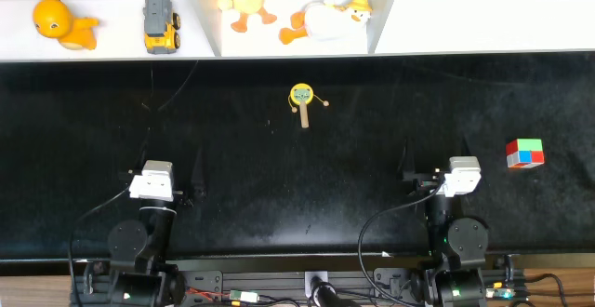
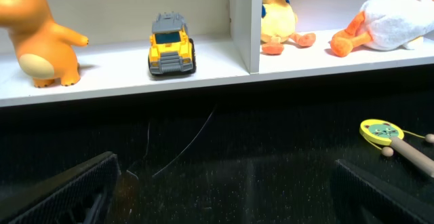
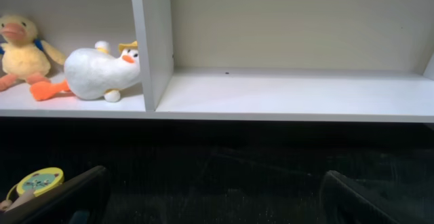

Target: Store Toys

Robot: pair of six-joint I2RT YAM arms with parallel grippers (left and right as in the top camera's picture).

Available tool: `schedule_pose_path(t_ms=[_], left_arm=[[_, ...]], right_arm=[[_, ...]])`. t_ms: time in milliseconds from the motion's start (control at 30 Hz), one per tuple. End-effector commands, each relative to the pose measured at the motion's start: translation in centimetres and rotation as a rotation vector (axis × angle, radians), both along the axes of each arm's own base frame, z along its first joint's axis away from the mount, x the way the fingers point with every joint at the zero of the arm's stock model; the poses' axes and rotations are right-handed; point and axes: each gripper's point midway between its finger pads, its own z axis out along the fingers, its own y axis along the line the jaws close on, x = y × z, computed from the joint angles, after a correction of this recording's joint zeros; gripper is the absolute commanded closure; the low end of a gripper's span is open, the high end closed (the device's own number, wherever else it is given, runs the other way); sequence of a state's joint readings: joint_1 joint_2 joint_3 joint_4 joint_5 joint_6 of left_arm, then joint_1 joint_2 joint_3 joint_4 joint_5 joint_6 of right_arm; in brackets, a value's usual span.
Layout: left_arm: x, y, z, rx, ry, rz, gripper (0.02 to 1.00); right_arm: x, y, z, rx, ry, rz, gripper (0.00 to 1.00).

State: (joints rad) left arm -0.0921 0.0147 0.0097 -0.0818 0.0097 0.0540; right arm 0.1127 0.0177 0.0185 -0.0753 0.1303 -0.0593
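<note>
The right gripper [image 3: 213, 207] is holding its fingers spread wide above the black mat [image 3: 224, 156]. A yellow rattle drum [image 3: 39, 181] is lying about midway between the two grippers. Farther ahead, a white plush goose [image 3: 102, 72] and a yellow plush duck [image 3: 20, 47] are sitting together in one white shelf [image 3: 291, 91] compartment.

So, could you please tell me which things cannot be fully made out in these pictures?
Orange toy: left wrist view, head cut off by the picture's edge.
Yellow duck: left wrist view, top of head cut off by the edge.
Rattle: right wrist view, handle hidden behind a finger of the right gripper.
</note>
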Motion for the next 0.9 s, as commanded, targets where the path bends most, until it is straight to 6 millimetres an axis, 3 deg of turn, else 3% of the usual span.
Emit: schedule_pose_path(t_ms=[33,600,767,900], left_arm=[[0.0,0.1,0.1,0.001,-0.007,0.006,0.02],[0.0,0.1,0.1,0.001,-0.007,0.006,0.023],[0.0,0.1,0.1,0.001,-0.007,0.006,0.02],[0.0,0.1,0.1,0.001,-0.007,0.006,0.023]], right_arm=[[0.1,0.1,-0.5,0.003,0.008,0.006,0.007],[0.1,-0.4,-0.4,-0.045,0.004,-0.019,0.005],[0.2,-0.7,1.4,0.196,0.045,-0.046,0.007],[0.1,-0.5,0.9,0.27,0.286,-0.074,0.007]])
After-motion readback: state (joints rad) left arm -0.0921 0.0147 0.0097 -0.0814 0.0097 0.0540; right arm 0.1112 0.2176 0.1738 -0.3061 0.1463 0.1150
